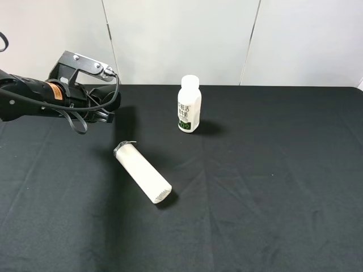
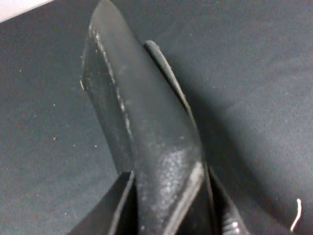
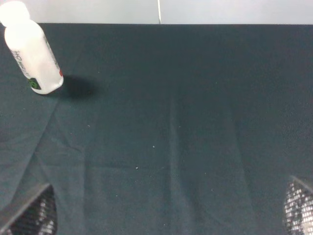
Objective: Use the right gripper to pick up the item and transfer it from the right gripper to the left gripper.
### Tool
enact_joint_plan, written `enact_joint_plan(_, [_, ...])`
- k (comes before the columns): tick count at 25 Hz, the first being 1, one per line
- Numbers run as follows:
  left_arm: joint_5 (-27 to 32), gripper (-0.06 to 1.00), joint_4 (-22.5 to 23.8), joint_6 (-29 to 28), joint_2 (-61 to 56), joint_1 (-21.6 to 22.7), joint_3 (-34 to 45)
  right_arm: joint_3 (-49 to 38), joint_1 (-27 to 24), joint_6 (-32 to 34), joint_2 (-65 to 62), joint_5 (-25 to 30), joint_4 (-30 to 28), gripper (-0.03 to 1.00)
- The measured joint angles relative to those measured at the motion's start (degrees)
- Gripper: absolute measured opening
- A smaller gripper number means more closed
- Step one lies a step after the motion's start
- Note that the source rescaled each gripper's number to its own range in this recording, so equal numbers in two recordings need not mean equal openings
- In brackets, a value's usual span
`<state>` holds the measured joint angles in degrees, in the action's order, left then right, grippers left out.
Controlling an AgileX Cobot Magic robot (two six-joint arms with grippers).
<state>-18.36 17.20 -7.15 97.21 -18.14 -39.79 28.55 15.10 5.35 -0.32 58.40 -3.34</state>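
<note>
Black and leather-like, the item (image 2: 142, 112) sat clamped at one end between the left gripper's (image 2: 168, 215) jaws, jutting out above the tabletop (image 2: 264, 98). It looked light, semi-stiff and slightly slick, so a flat-face hold at mid-body would suit. The right gripper's (image 3: 166, 215) jaws gaped wide and empty, with the white bottle (image 3: 32, 49) beyond.

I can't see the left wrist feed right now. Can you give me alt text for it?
The left end effector is clamped on a long black leather-like glasses case, which stretches away from the camera. Behind it is black tablecloth, with a sliver of white wall at one corner.
</note>
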Motion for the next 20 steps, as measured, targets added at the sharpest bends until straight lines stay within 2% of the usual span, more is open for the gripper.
enact_joint_plan(1, [0.0,0.16,0.0,0.0,0.0,0.0,0.0,0.0,0.0,0.0,0.0,0.0,0.0,1.0])
enact_joint_plan(3, [0.2,0.58,0.0,0.0,0.0,0.0,0.0,0.0,0.0,0.0,0.0,0.0,0.0,1.0])
enact_joint_plan(4, [0.4,0.74,0.0,0.0,0.0,0.0,0.0,0.0,0.0,0.0,0.0,0.0,0.0,1.0])
enact_joint_plan(5, [0.7,0.84,0.0,0.1,0.0,0.0,0.0,0.0,0.0,0.0,0.0,0.0,0.0,1.0])
enact_joint_plan(6, [0.9,0.89,0.0,0.2,0.0,0.0,0.0,0.0,0.0,0.0,0.0,0.0,0.0,1.0])
enact_joint_plan(9, [1.1,0.97,0.0,0.7,0.0,0.0,0.0,0.0,0.0,0.0,0.0,0.0,0.0,1.0])
enact_joint_plan(15, [2.1,1.0,0.0,1.3,-1.0,0.0,0.0,0.0,0.0,0.0,0.0,0.0,0.0,1.0])
enact_joint_plan(18, [6.1,1.0,0.0,1.3,-4.5,0.0,0.0,0.0,0.0,0.0,0.0,0.0,0.0,1.0])
enact_joint_plan(20, [10.9,1.0,0.0,1.3,-7.4,0.0,-0.7,0.0,0.0,0.0,0.0,0.0,0.0,1.0])
